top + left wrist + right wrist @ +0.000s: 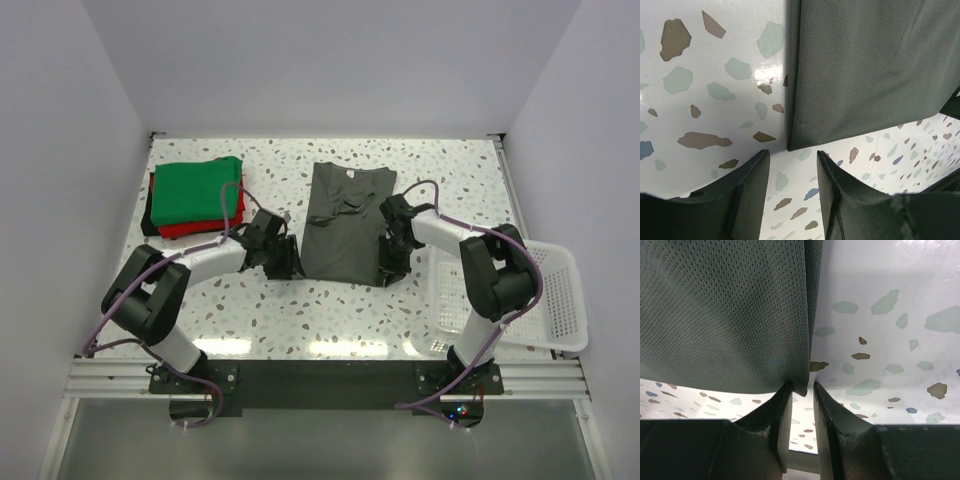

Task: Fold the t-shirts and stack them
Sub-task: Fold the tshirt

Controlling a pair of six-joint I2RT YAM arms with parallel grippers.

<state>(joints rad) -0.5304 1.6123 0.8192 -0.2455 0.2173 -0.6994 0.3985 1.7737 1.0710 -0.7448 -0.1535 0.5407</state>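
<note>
Left gripper [792, 156], right of the green t-shirt [195, 190] folded atop the red t-shirt [185, 230], stands open at the near-left corner of the flat charcoal t-shirt [340, 225]; right gripper [801, 389] is closing on its near-right corner, beside the mesh basket [560, 300].

Bright overhead light glares off the glossy table [767, 74], and the close fingers [747, 200] look soft.

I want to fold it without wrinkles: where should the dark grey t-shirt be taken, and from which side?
Take the dark grey t-shirt at its two near hem corners, coming from the near side, low along the table. It lies flat, collar far away, so those corners are free edges on that side.
</note>
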